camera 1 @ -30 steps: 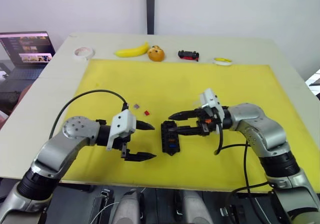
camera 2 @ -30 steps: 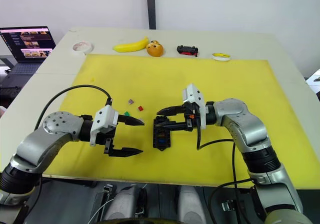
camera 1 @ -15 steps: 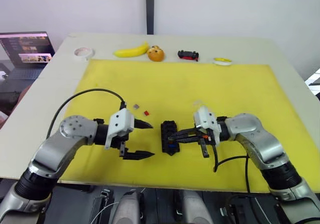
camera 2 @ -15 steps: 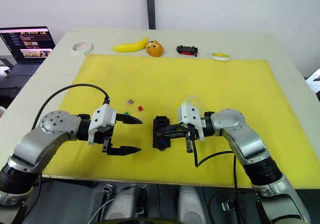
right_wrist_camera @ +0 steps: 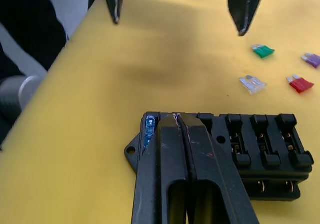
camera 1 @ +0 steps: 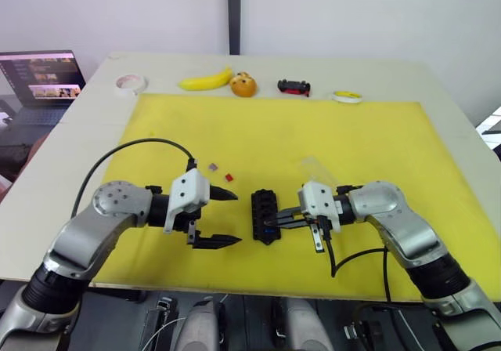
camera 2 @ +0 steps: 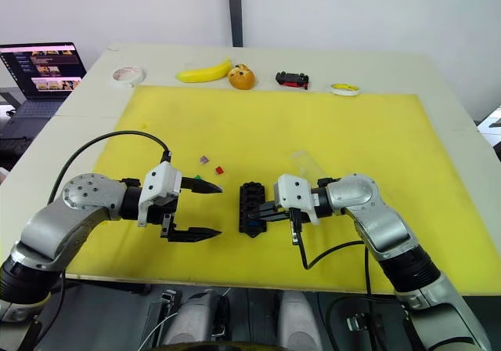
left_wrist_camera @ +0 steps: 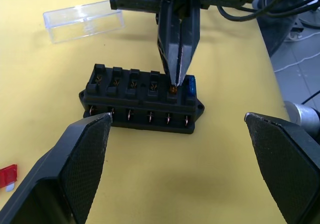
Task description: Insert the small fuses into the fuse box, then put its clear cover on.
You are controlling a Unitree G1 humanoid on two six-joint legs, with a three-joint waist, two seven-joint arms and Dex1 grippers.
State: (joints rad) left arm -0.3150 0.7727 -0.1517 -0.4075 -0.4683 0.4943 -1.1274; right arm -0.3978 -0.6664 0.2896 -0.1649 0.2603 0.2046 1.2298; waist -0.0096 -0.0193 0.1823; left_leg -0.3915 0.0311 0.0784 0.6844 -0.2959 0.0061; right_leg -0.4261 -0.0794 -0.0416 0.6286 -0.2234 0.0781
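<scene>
L gripper [camera 1: 223,218] fingers spread wide, arm bent inward; R gripper [left_wrist_camera: 173,86] pinched closed, pointing toward L.

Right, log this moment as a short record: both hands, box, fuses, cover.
left hand: open, hovering over the mat beside the box, holding nothing
right hand: shut on an amber fuse, tips at a slot of the box
box: black, on the yellow mat, between the hands; a blue fuse is seated in the end slot
loose fuses: green, purple, red, clear, on the mat
cover: off, lying on the mat apart from the box
</scene>
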